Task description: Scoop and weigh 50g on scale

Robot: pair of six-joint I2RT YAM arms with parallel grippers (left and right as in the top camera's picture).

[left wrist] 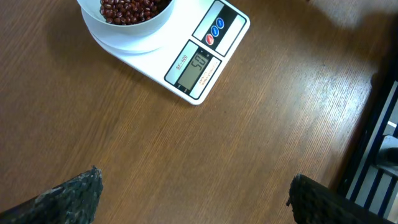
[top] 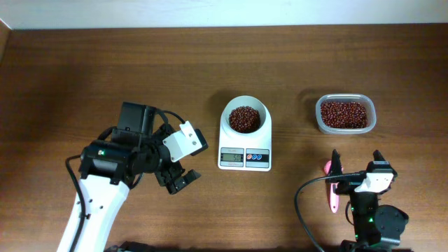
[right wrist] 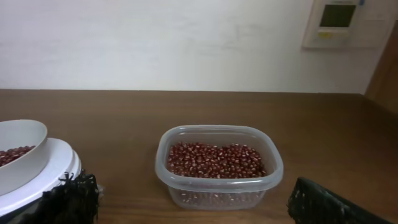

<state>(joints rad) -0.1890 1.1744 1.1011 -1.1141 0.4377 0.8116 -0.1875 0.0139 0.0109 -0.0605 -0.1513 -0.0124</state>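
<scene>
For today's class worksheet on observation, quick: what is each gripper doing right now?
Left gripper: open, holding nothing.
Right gripper: open, holding nothing.

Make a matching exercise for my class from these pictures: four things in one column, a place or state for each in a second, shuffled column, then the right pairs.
Column one
1. white bowl
2. clear container
3. pink scoop
4. left gripper

Column two
A. open and empty, left of the scale
B. standing on the scale
C. on the table, right of the scale
D. lying beside the right gripper

Pairs: 1-B, 2-C, 3-D, 4-A
</scene>
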